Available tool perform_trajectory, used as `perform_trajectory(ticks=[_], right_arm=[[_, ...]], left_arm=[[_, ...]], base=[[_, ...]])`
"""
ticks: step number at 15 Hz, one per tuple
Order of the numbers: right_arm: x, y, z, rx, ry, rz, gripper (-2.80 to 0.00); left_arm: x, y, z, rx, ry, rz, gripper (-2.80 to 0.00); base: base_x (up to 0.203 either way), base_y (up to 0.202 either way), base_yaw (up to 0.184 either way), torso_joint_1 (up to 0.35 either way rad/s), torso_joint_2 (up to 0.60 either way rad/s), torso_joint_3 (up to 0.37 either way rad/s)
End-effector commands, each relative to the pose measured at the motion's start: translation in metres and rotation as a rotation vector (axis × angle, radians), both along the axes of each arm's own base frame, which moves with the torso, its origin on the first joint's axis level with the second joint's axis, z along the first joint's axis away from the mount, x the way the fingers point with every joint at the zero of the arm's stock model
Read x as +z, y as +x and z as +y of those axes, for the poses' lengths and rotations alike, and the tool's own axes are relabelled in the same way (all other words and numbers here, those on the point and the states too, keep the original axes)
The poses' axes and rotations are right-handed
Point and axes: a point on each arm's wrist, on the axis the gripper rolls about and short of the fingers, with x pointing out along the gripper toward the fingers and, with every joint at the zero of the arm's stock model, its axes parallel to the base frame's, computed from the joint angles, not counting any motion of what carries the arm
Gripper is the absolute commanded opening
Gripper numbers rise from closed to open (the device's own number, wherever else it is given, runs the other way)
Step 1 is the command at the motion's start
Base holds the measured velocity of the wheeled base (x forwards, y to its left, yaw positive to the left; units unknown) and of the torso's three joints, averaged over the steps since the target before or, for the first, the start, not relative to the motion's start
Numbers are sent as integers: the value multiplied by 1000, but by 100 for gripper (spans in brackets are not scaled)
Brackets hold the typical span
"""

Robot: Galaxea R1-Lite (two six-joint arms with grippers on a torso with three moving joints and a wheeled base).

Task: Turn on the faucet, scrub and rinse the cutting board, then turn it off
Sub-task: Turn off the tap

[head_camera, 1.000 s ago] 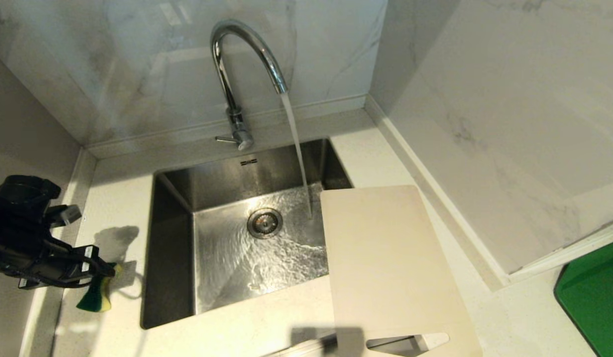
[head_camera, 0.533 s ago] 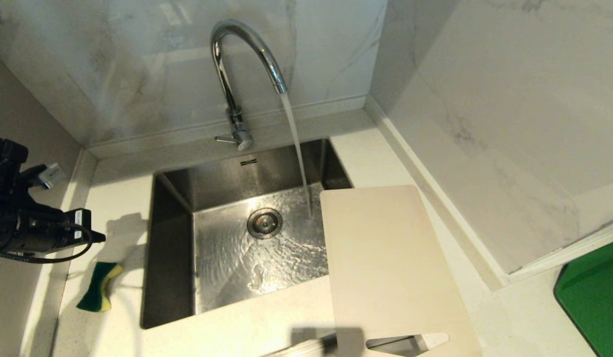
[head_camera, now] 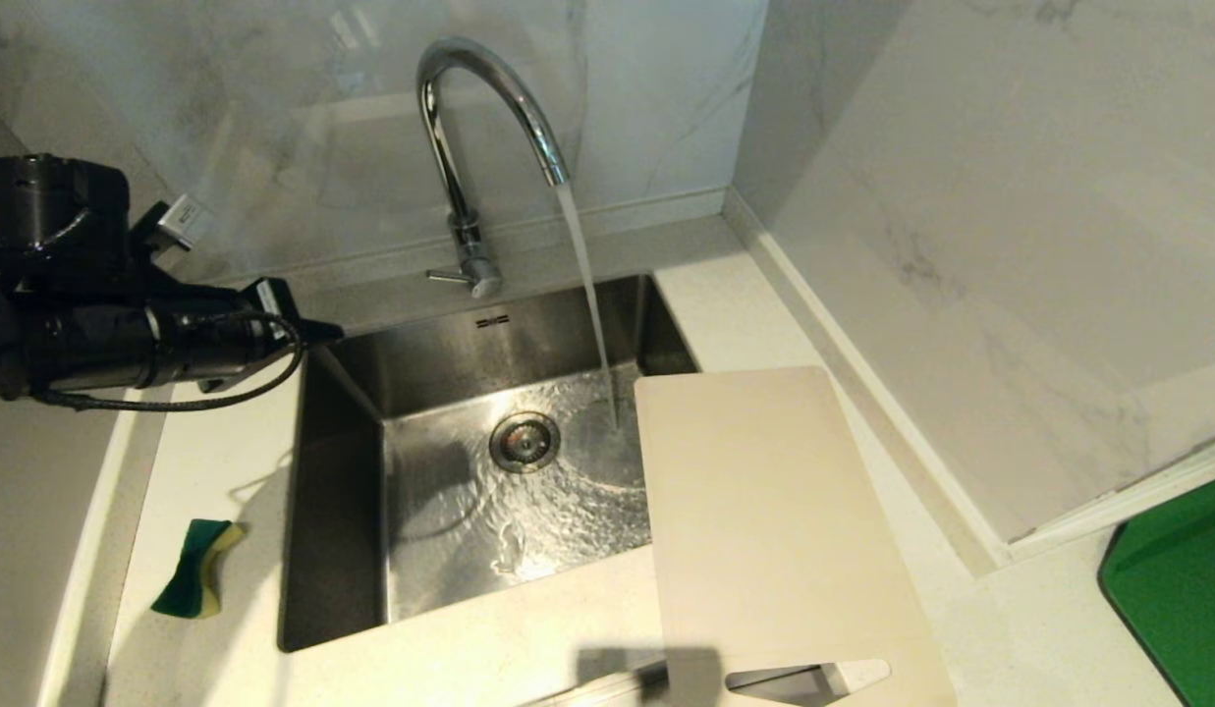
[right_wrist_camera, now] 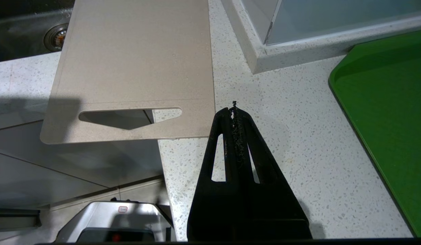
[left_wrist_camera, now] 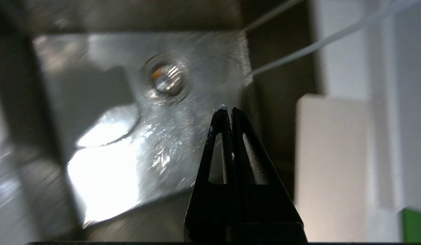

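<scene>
Chrome is your target: the faucet (head_camera: 484,147) runs at the sink's back edge with its lever pointing toward your clenched, empty left gripper (head_camera: 317,331), the nearer one, while the cutting board (head_camera: 764,520) lies lengthwise over the sink's right rim.

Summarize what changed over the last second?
The left gripper let go of the sponge, shut empty, and rose from it toward the sink's back-left corner. Sponge now lies on the counter. Unchanged: faucet running, cutting board over the sink's right edge.
</scene>
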Motion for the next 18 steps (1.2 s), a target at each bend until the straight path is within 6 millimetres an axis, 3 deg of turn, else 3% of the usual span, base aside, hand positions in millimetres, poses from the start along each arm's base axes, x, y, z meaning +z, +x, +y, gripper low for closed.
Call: perform_trajectory(ticks=[1, 7, 11, 15, 18], right_arm=[[0, 0, 0, 3, -4, 1, -280], [0, 0, 1, 24, -50, 3, -280], [0, 0, 1, 24, -50, 2, -280], [0, 0, 1, 24, -50, 2, -280], [0, 0, 1, 24, -50, 2, -280]], left_arm=[[-6, 26, -24, -41, -56, -44, -280], [-18, 95, -49, -34, -201, -166, -280], [-21, 132, -62, -40, -236, -250, -280], [-28, 147, -76, -65, -216, -282, -280], [-36, 154, -76, -69, -190, -294, -280]], base=[[0, 0, 0, 0, 0, 0], [0, 0, 0, 0, 0, 0], [0, 0, 0, 0, 0, 0], [0, 0, 0, 0, 0, 0], [0, 0, 0, 0, 0, 0]])
